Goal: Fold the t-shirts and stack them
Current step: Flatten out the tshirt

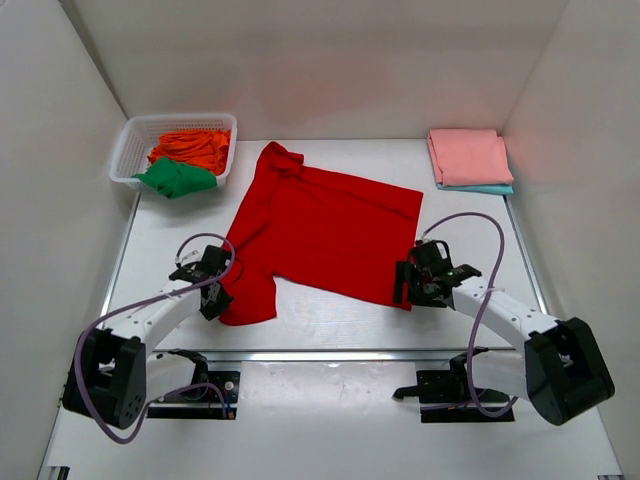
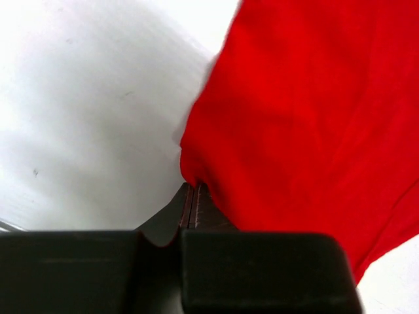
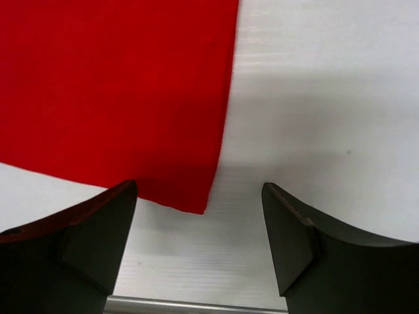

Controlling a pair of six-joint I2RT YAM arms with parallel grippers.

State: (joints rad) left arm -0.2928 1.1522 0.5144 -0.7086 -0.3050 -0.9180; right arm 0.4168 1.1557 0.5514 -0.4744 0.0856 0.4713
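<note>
A bright red t-shirt [image 1: 320,225] lies spread on the table, part folded along its left side. My left gripper [image 1: 216,287] is shut on the shirt's left edge; in the left wrist view the red cloth [image 2: 308,111] is pinched between the closed fingers [image 2: 203,209]. My right gripper [image 1: 404,283] is open just above the table at the shirt's near right corner [image 3: 200,208], which lies between the two fingers without touching them. Orange [image 1: 195,147] and green [image 1: 177,178] shirts lie in the basket. Folded salmon pink [image 1: 468,156] sits on light blue [image 1: 490,189] at the back right.
The white lattice basket [image 1: 128,145] stands at the back left. A metal rail [image 1: 330,354] runs along the table's near edge just behind the grippers. White walls close in the left, right and back sides.
</note>
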